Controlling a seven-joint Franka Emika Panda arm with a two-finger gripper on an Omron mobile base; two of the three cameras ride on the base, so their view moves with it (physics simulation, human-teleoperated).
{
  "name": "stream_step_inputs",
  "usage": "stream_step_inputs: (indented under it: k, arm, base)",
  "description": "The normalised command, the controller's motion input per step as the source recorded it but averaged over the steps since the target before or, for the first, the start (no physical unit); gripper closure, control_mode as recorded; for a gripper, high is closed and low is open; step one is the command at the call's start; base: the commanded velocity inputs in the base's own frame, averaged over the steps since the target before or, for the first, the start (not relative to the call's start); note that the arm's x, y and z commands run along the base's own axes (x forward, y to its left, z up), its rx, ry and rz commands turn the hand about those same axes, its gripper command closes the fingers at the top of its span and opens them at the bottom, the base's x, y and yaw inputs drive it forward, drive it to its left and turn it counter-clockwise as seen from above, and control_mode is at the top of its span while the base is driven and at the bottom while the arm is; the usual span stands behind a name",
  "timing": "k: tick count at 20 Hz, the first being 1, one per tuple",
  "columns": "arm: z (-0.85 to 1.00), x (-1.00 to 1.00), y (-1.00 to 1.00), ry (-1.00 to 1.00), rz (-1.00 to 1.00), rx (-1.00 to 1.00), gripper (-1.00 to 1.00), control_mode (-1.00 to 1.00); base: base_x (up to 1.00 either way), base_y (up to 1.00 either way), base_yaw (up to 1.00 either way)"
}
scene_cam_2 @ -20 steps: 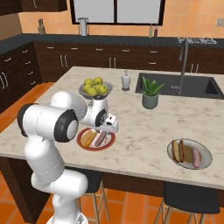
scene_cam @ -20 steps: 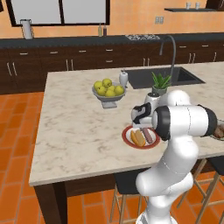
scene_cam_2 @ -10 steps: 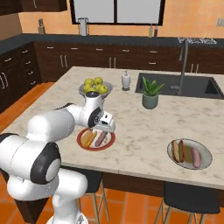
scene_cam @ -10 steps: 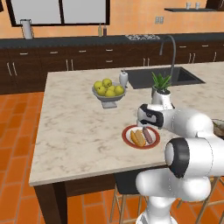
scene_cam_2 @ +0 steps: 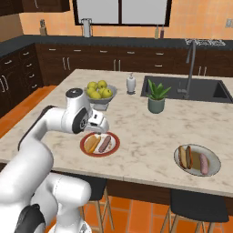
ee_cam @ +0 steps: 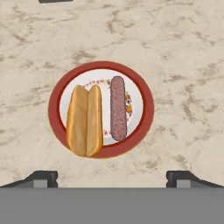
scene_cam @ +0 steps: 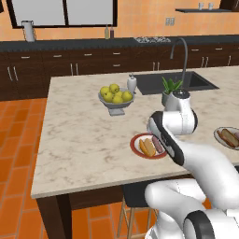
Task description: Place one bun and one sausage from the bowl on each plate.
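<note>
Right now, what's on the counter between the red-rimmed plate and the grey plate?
Only bare marble counter between the red-rimmed plate and the grey plate, seen in the right base view.

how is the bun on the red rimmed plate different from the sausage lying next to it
The bun is tan-orange and split lengthwise; the sausage is reddish-brown and one smooth piece. The bun is wider, the sausage slimmer. The bun reaches onto the red-rimmed plate's rim; the sausage stays on the white centre. Both lie flat, side by side and roughly parallel.
</note>
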Motion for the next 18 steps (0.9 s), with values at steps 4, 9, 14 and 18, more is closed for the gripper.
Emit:
stream_step_inputs:
  k: [4, 9, 14, 18]
  arm:
    - [0.73, -0.75, 0.00, -0.03, 0.00, -0.01, -1.00, -1.00]
    - [0.48, -0.84, 0.07, 0.00, 0.00, -0.02, -1.00, -1.00]
    - [0.43, -0.71, 0.07, 0.00, 0.00, -0.02, -1.00, -1.00]
    - [0.13, -0.43, 0.00, 0.00, 0.00, 0.00, -1.00, -1.00]
  base:
    - [0.00, 0.00, 0.00]
    - [0.00, 0.00, 0.00]
    - [0.00, 0.00, 0.00]
    - [0.00, 0.00, 0.00]
